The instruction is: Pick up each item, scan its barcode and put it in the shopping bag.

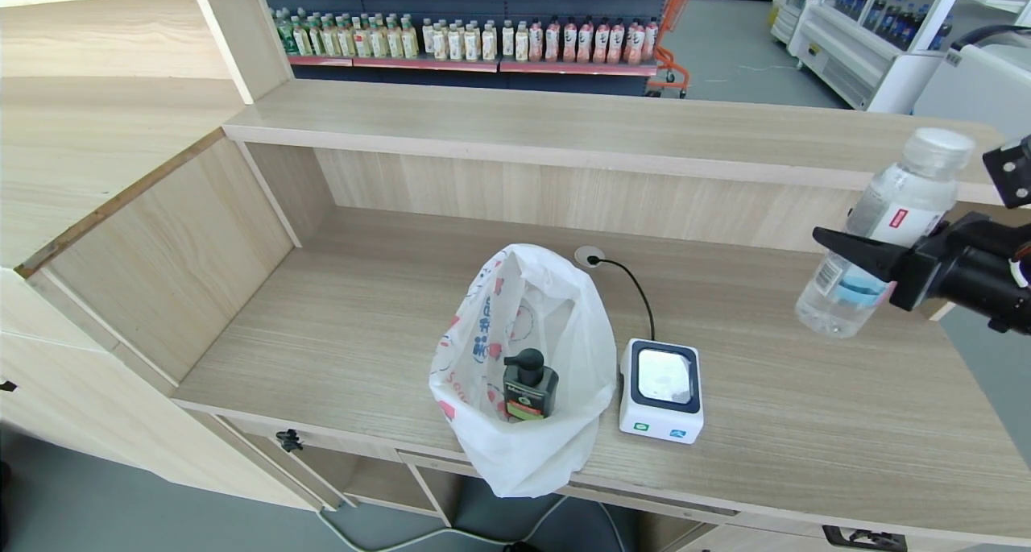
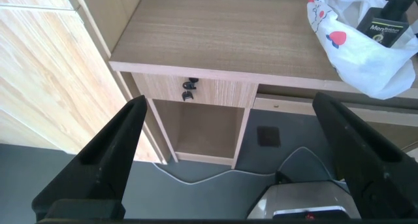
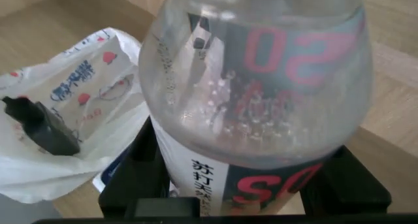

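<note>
Light wooden checkout counter [image 1: 805, 431] carries a white plastic shopping bag [image 1: 515, 451] containing a black pump bottle [image 1: 529, 387], just beside a white square scanner [image 1: 660, 391]. The right gripper [image 1: 858, 268] pinches a clear plastic water bottle [image 1: 890, 226] above the counter's right side. The left gripper [image 2: 225, 110] hangs spread-jawed beyond the counter's front edge.

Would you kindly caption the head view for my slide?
Right gripper holds a clear bottle above the counter, right of the scanner and shopping bag.
</note>
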Available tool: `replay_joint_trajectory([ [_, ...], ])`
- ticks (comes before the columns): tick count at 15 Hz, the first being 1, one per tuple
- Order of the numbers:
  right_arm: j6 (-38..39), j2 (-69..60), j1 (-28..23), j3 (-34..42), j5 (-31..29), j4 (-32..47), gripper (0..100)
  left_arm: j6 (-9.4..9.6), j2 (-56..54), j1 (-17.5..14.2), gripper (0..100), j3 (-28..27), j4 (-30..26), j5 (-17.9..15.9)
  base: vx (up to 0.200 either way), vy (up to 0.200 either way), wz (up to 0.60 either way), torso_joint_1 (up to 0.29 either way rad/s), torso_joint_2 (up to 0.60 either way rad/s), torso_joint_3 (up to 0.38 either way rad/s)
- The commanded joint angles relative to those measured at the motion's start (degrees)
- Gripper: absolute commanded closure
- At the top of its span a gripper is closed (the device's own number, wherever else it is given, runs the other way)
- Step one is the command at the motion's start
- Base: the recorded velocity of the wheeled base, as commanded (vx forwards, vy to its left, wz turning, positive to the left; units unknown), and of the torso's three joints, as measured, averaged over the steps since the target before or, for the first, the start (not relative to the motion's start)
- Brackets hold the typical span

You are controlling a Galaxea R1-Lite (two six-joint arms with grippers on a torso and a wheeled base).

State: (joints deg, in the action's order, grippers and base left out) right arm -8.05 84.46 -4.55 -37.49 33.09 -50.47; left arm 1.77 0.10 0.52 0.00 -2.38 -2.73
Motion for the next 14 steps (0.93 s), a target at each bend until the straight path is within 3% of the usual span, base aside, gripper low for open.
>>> replay_joint_trajectory([
  [1,6.46,0.45,1.38,-0.31,0.05,-2.35,100,-0.01,-0.01,0.00,0,0.00,0.00,-0.08,0.000,0.000,0.00,0.000,0.00,0.000],
  [6,10.24,6.42,3.14,0.31,-0.39,-14.83,100,-0.01,-0.01,0.00,0,0.00,0.00,0.01,0.000,0.000,0.00,0.000,0.00,0.000],
  [14,11.21,5.81,3.05,-0.13,-3.29,-15.01,100,-0.01,-0.01,0.00,0,0.00,0.00,0.01,0.000,0.000,0.00,0.000,0.00,0.000],
])
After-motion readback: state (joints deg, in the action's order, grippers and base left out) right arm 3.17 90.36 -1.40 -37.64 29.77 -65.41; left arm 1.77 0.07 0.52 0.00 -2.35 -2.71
